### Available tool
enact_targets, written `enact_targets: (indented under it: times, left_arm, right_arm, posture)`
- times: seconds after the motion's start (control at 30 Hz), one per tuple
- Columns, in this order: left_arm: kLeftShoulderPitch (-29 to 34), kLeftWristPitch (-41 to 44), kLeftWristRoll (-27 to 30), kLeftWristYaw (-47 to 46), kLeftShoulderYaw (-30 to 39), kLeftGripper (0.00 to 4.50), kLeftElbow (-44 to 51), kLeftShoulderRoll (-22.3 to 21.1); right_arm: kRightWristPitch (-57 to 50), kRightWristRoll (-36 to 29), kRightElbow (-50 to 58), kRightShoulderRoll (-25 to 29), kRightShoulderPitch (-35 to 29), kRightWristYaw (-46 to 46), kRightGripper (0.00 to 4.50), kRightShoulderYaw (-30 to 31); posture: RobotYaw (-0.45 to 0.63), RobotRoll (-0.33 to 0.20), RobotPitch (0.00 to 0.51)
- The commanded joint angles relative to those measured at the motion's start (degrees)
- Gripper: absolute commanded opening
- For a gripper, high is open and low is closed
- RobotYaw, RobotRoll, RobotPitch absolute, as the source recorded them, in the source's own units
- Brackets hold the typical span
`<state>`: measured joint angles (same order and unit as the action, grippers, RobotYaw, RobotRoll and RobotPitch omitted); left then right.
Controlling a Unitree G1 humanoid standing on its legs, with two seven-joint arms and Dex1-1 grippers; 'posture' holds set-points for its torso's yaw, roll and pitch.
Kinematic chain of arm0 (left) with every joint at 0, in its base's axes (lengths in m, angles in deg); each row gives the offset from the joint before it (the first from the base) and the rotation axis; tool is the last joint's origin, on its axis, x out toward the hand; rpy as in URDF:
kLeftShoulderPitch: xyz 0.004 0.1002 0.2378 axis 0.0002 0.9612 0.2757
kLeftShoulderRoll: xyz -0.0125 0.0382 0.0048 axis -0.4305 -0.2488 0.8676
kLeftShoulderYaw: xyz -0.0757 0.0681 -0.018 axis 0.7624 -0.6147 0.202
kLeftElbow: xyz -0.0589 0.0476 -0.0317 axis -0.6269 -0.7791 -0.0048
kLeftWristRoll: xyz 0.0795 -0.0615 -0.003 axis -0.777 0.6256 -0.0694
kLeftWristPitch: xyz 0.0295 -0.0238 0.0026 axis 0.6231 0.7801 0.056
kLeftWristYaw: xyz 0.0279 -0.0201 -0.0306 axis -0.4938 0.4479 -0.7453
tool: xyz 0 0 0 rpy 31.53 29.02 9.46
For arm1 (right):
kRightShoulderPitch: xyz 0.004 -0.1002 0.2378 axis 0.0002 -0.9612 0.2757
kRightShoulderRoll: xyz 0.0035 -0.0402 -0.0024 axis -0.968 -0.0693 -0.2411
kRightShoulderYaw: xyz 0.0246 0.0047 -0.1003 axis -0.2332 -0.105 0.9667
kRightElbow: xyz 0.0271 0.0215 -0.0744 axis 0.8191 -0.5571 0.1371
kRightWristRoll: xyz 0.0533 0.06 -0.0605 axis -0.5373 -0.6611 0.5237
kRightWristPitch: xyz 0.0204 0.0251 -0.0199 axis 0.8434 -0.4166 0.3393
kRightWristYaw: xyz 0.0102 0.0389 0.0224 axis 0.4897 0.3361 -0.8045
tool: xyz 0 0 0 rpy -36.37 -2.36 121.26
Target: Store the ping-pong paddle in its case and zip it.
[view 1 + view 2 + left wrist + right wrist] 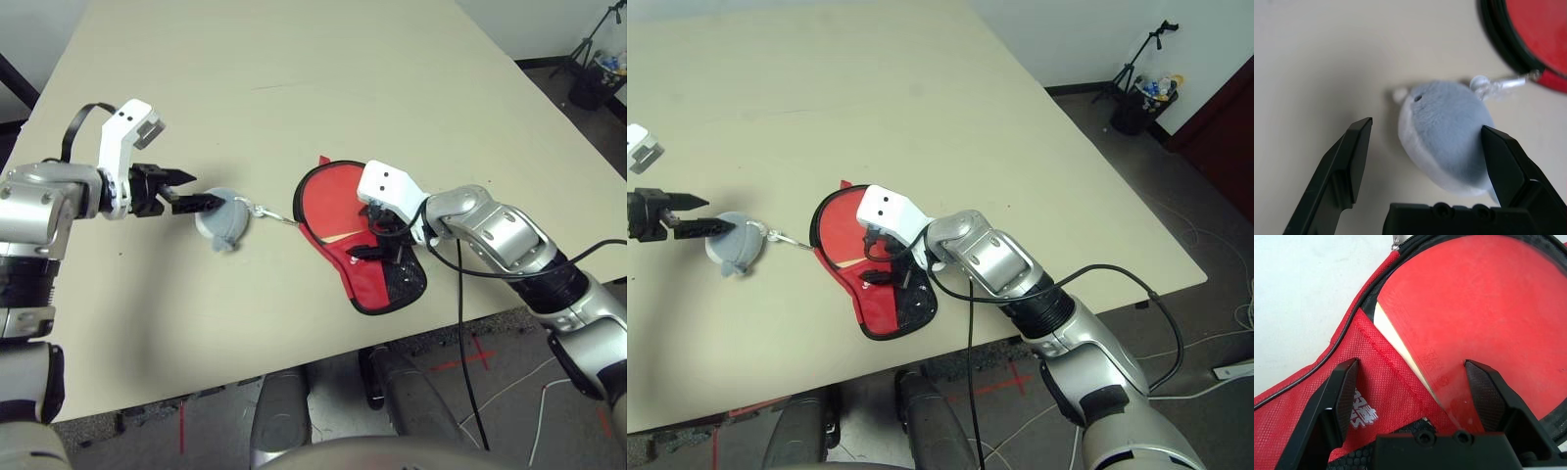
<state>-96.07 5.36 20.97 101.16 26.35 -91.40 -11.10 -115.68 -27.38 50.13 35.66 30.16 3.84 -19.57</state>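
Left eye view gives you the whole table, so read it from left to right. Furthest left, your left gripper (192, 193) reaches in low with its two black fingers spread apart, holding nothing. Just in front of it, partly between the fingers, lies the grey plush charm (226, 219); in the left wrist view one finger sits against its flank and the other stands clear on the far side. A short pale cord (275, 214) runs rightward from the charm to the rim of the case (333, 206), which lies flat on the cream table (294, 78) near its front edge. The case's round end is nearest the charm and its narrow mesh-patched end angles toward you and to the right, so its long axis slants from upper left to lower right. Through the clear side you can see the red face of the ping-pong paddle (1484, 308), already inside, with a sliver of pale wood showing where the handle starts. Over the narrow end hangs your right gripper (377, 240), fingers also spread wide and closed on nothing, straddling the red fabric. What the coming move likely turns on: the charm, apparently tied to the zip pull, lies directly ahead of the left gripper, which is much the nearer one, while the right gripper is placed to hold the case down.
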Motion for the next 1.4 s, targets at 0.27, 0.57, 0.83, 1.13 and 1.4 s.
enact_targets:
  times: [0.27, 0.57, 0.83, 1.13, 1.4]
  left_arm:
    - [1.1, 7.5, 3.3, -3.7, -2.1, 4.5, 3.0, 10.9]
    - [1.0, 4.0, 2.1, -5.7, -2.5, 4.5, 0.9, 14.0]
    - [2.3, 1.2, 1.1, -5.8, -3.6, 4.32, 1.4, 13.4]
    - [0.1, -2.0, -0.6, -8.8, -2.3, 1.79, -2.8, 14.2]
    - [-8.0, -11.3, -5.9, -12.4, -3.5, 0.41, -15.0, 15.8]
  right_arm:
    - [0.4, 3.2, -4.9, -2.5, -0.5, -1.4, 4.46, 0.8]
    - [1.6, 5.0, -6.6, -3.7, 0.0, -2.6, 4.46, 0.6]
    - [1.6, 6.0, -6.5, -4.0, -0.4, -3.3, 4.49, 0.4]
    - [1.9, 6.5, -7.0, -4.0, -0.5, -3.9, 4.5, 0.4]
    - [1.8, 7.0, -6.7, -3.7, -0.6, -4.9, 4.5, 1.0]
  posture:
    - [0.0, 0.0, 0.183]
    - [0.0, 0.0, 0.189]
    - [0.01, 0.0, 0.192]
    - [0.01, 0.0, 0.193]
    - [0.01, 0.0, 0.201]
